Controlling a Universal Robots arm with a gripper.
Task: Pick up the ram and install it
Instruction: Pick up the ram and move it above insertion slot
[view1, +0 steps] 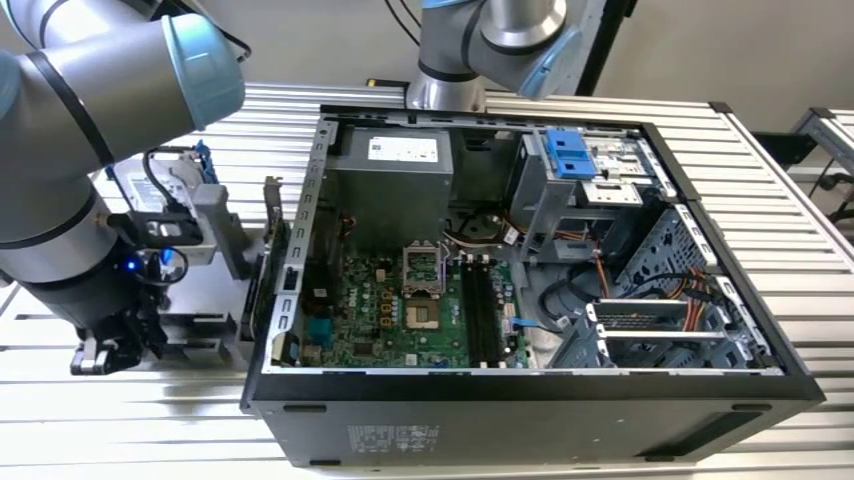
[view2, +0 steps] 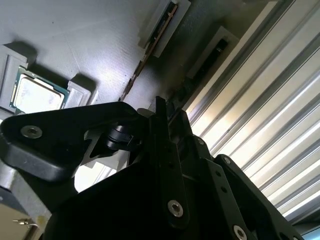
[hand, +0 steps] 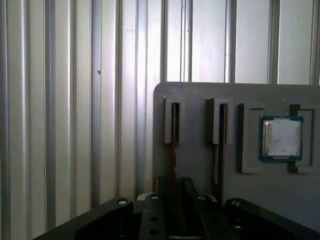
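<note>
Exterior view, from its left: the grey arm (view1: 80, 150) reaches down to the slatted aluminium table (view1: 134, 440). The gripper (view1: 114, 352) sits low over a grey holder plate (view1: 200, 300) that rests on the slats.

To the exterior view's right of the gripper, just beside the plate, the open computer case (view1: 534, 395) lies with its side panel off and its motherboard (view1: 387, 310) facing up. The processor socket (view1: 424, 290) comes first. The black memory slots (view1: 481, 310) lie farther from the gripper, and the blue-framed drive (view1: 574, 155) is farther again, in the case's far corner. Behind the case stands a second arm's base (view1: 447, 85) — a pale wall and hanging black cables are behind it. The corner of another slatted table (view1: 827, 125) shows at the exterior view's right edge.

In the first wrist view bare table slats run alongside the gripper, then comes the plate. The ram (hand: 174, 142) stands on edge in a raised slot of the plate, and the gripper straddles its near end. The gripper is not clamped on the stick but open and loose around it. One slot farther from the gripper, a second stick (hand: 220, 145) stands parallel to the ram and apart from it. Beyond that a processor chip (hand: 281, 137) lies flat in its own recess. In the second wrist view the slats beside the gripper are brightly lit, while the plate is in shade.
</note>
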